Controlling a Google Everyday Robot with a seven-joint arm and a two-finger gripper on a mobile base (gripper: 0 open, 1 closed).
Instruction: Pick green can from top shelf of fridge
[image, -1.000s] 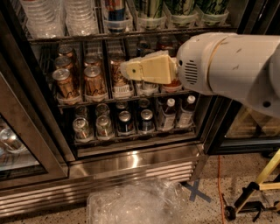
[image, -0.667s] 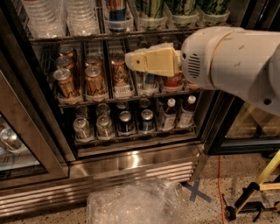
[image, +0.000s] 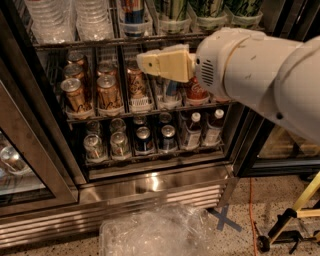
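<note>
Three green cans stand in a row on the top shelf (image: 95, 43) of the fridge (image: 150, 192), cut off by the top edge of the camera view: one (image: 172, 10), one (image: 206, 7) and one (image: 244, 6) to its right. They sit in clear plastic holders. My gripper (image: 150, 63), cream-coloured, points left in front of the middle rack, just below the top shelf's rail and down-left of the leftmost green can. It holds nothing that I can see. My white arm (image: 260, 70) covers the right part of the middle rack.
Stacked clear cups (image: 50, 20) fill the top shelf's left. Gold-brown cans (image: 75, 92) and a red cola can (image: 195, 90) stand on the middle rack, dark cans and bottles (image: 190, 129) below. The glass door (image: 20, 165) is open at right. Crumpled plastic (image: 150, 232) lies on the floor.
My gripper has moved a little in front of the middle rack's cans, and the arm has moved with it.
</note>
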